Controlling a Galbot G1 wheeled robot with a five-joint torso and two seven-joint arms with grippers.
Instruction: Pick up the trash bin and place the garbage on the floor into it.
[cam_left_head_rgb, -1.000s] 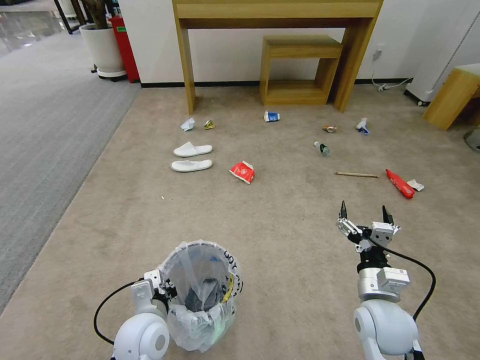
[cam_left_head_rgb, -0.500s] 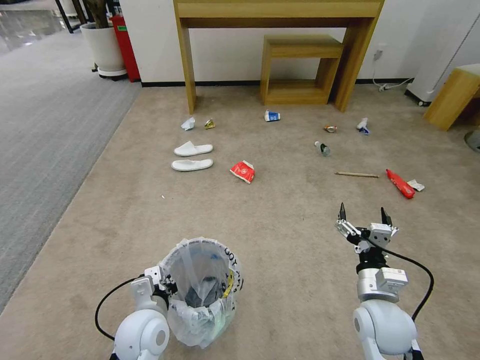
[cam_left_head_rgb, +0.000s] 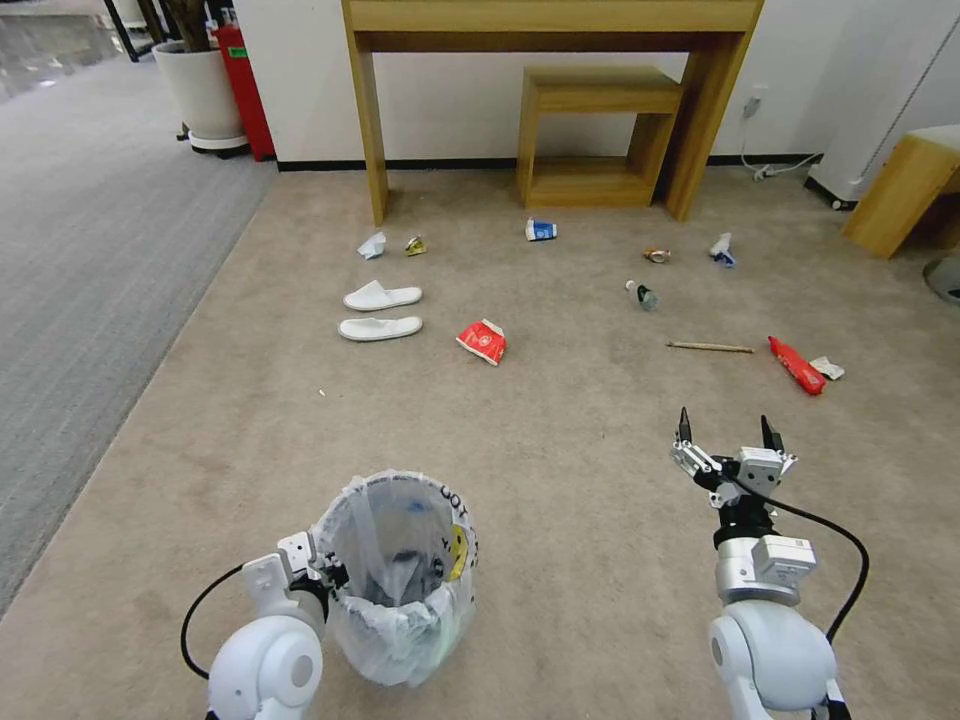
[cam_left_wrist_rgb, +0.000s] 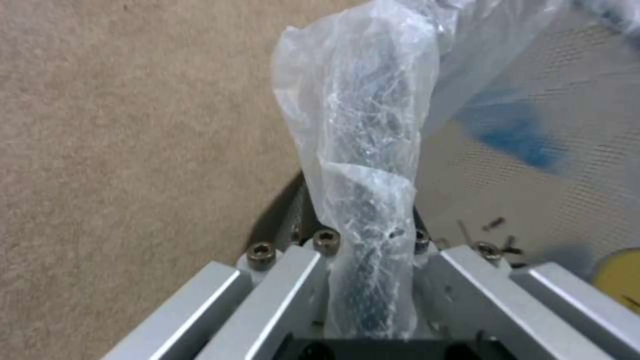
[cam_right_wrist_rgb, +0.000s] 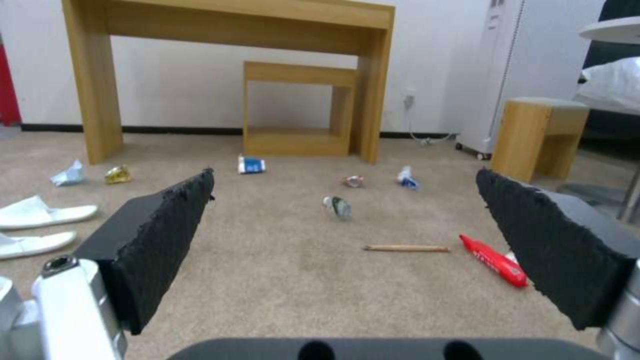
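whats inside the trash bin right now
The trash bin, gripped at its rim by the left tool, holds a clear bag liner; something yellow and dark shapes show through. Crinkled plastic hides the bottom.

Glossy white rounded arm shells end in silver metal wrist blocks with hex screws, looped black cables, and tapered black rough-padded fingers on the right hand (cam_left_head_rgb: 729, 432) and left hand (cam_left_head_rgb: 322, 570).
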